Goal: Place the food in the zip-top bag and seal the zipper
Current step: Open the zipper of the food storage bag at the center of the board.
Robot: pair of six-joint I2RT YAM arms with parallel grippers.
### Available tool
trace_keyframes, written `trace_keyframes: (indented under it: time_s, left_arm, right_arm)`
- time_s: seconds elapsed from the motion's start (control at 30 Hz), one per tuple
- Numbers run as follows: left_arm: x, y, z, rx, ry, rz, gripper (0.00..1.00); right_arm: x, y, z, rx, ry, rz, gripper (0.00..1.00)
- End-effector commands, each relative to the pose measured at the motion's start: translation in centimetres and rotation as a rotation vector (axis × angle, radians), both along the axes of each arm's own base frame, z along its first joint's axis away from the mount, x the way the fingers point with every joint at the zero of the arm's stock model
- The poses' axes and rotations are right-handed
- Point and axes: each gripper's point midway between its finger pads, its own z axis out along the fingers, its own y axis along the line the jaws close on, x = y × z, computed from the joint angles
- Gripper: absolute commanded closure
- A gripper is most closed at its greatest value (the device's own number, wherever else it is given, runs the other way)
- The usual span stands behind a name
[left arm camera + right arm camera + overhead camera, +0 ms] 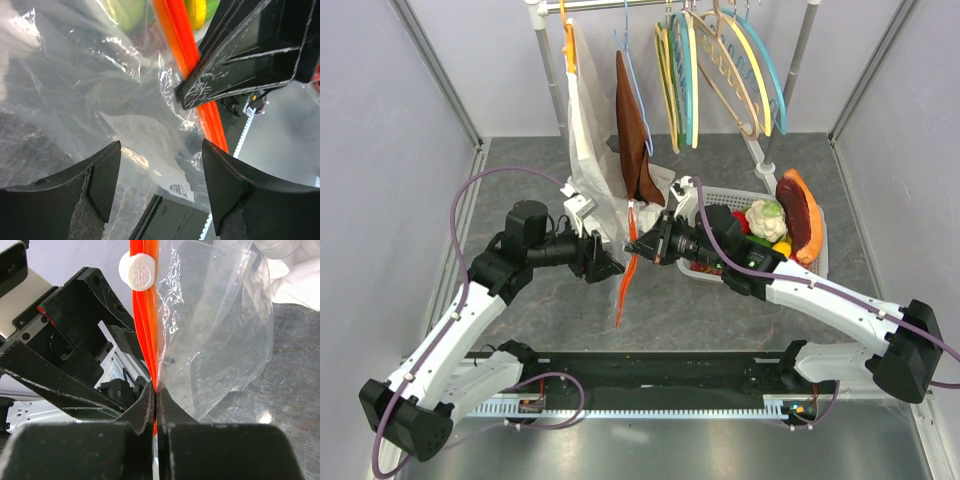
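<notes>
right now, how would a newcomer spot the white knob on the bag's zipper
Over the table hangs the clear bag, its orange-red zipper pinched in the right gripper. Along that strip from the jaws sits the knob: small, round, the only white piece on it.

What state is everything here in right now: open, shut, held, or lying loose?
Left hand: open, holding nothing.
Right hand: shut on the orange-red zipper strip.
Clear crinkly plastic bag: held by that strip; whether sealed, unclear.
Glossy toy food: lying in the white slotted basket.
</notes>
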Motion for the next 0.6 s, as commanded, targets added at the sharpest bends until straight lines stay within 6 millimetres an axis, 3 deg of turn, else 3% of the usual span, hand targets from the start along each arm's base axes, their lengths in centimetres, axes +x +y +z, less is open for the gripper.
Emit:
trace_keyframes:
  time_s: [0.0,0.13,0.23,0.27,0.47,0.57]
  left_arm:
    - [-0.5,-1.6,1.6,-0.100,0.024,-0.041,0.26]
    - [-0.3,-1.9,1.6,-0.122,0.037,-0.041,0.34]
    - [0.1,-2.1,1.3,-0.123,0.068,-0.025,0.70]
    - [0.3,-2.1,1.3,-0.119,0.072,-0.013,0.96]
    - [0.3,-0.9,1.9,-0.125,0.054,0.013,0.98]
    - [0.0,-0.5,2.0,-0.135,0.065,0.010,0.98]
  right_arm:
    - [0.3,0.1,2.9,0.072,-0.059,-0.007,1.00]
    - [0.1,0.3,3.3,0.091,-0.063,0.009,1.00]
    - [-0.2,0.4,3.7,0.099,-0.071,0.028,1.00]
    - [-0.3,0.4,3.7,0.099,-0.072,0.031,1.00]
    - [-0.1,-0.6,2.7,0.053,-0.089,0.008,0.98]
    - [-0.1,-1.1,2.2,0.039,-0.096,0.011,0.79]
